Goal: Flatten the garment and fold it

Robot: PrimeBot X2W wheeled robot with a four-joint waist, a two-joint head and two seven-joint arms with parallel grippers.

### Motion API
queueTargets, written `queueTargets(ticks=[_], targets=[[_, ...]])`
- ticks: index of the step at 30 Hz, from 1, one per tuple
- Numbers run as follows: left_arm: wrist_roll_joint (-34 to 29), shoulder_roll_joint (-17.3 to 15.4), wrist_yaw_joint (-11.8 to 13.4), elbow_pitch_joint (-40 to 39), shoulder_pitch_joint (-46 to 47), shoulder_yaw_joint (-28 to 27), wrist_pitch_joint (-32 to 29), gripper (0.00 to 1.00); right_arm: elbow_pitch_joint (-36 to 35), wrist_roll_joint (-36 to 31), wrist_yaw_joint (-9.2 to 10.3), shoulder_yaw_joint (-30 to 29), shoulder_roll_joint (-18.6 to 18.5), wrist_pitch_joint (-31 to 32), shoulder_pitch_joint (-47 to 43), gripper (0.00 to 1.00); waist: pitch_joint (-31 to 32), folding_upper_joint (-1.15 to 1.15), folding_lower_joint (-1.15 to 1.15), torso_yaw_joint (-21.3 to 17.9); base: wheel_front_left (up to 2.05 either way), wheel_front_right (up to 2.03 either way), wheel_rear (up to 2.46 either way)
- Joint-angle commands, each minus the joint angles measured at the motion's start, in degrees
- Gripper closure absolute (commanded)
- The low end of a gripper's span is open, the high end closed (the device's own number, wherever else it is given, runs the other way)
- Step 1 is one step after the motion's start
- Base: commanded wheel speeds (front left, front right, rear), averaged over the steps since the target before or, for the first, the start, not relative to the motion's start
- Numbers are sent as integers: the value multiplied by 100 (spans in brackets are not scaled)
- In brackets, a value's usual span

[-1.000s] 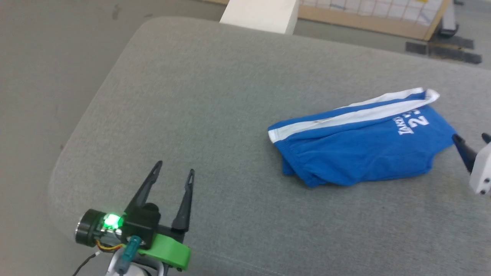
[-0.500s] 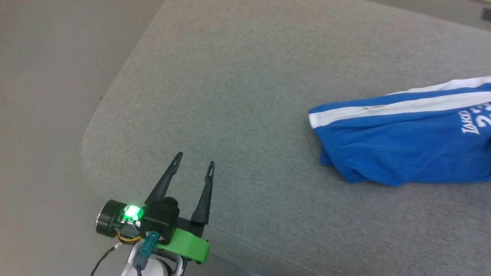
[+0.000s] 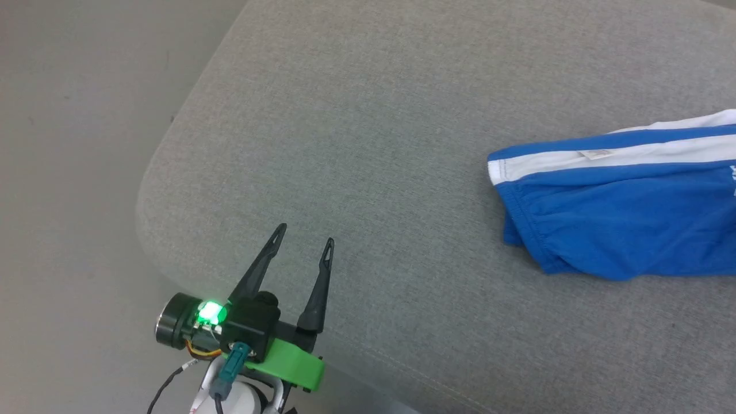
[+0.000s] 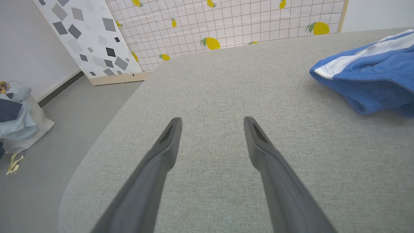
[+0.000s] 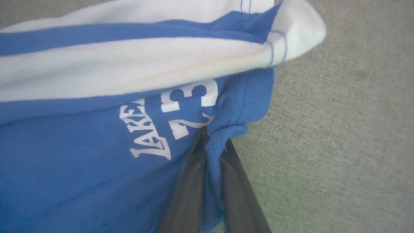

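The royal-blue shorts [image 3: 621, 213] lie bunched on the grey padded table [image 3: 402, 144], running off the head view's right edge, with a white side stripe and a small label [image 3: 598, 153] on top. My right gripper [image 5: 213, 139] is shut on a blue hem fold of the shorts [image 5: 97, 145], just beside the white "LAKERS 23" print [image 5: 168, 123]. My left gripper [image 3: 305, 234] hovers open over the table's near left corner, well left of the shorts, with nothing between its fingers. In the left wrist view the left gripper [image 4: 212, 120] points across bare table, the shorts [image 4: 372, 74] at upper right.
The table's rounded corner [image 3: 155, 190] drops to grey floor [image 3: 69, 172] on the left. Beyond the table stand a lemon-patterned panel [image 4: 226, 22] and a speckled panel [image 4: 87, 35]. A bag of clothes [image 4: 16, 110] sits on the floor.
The head camera has swung, so the whole picture slid right and the right gripper left its edge. The shorts' label now shows on the white stripe. The left gripper stays open.
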State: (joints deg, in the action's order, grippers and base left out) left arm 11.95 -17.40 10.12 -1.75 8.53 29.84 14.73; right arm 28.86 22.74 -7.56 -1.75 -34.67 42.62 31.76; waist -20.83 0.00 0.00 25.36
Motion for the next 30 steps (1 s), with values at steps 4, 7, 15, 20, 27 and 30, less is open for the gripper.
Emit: queueTargets(ticks=[4, 7, 15, 20, 27, 30], targets=[[-94, 74, -109, 106, -18, -100, 27, 0, 219, 30, 8, -42, 124, -388, -291, 100, 240, 0, 0, -181, 0, 0, 0], [-107, 80, -176, 172, -52, -158, 27, 0, 268, 70, 8, -122, 108, -642, -391, 100, 446, 0, 0, -302, 0, 0, 0], [-97, 17, -345, 285, -204, -279, 27, 0, 244, 275, 8, -764, 316, -1091, -887, 100, 916, 0, 0, -708, 0, 0, 0], [-72, -20, -426, 337, -300, -306, 27, 0, 26, 196, 8, -1300, 593, -1256, -1406, 100, 1103, 0, 0, -985, 0, 0, 0], [-53, -43, -479, 358, -392, -304, 27, 0, -322, -200, 8, -2292, 1224, -1283, -2142, 100, 1195, 0, 0, -1252, 0, 0, 0], [-52, -61, -513, 369, -415, -271, 27, 0, -504, -342, 8, -2484, 1424, -1319, -2262, 100, 1201, 0, 0, -1315, 0, 0, 0]])
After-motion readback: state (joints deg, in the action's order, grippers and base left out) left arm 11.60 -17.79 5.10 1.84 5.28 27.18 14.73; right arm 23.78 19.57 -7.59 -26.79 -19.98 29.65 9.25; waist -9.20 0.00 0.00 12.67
